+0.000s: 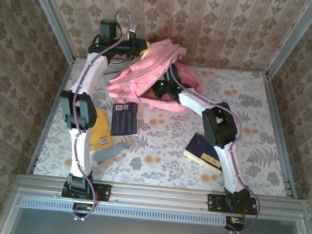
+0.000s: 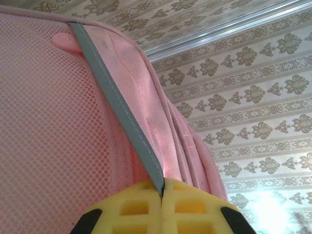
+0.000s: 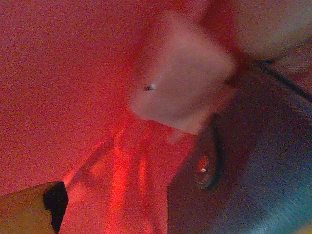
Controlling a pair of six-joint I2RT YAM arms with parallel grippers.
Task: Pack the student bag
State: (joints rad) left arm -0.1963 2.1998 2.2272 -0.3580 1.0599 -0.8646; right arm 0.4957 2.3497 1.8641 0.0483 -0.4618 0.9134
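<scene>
Pink student bag (image 1: 143, 74) stands on the table (image 1: 158, 150), back wall (image 1: 219, 29) just behind the bag. Left gripper (image 2: 162, 192) is pinched tight on the bag's grey strip (image 2: 117, 107), up at the bag's top edge. Right gripper (image 1: 167, 88) is inside the bag, jaws wide, with one finger (image 3: 29, 209) against a dark blue thing (image 3: 263, 165) in there. Blue book (image 1: 125, 119) lies just in front of the bag, yellow book (image 1: 102, 131) left of that.
</scene>
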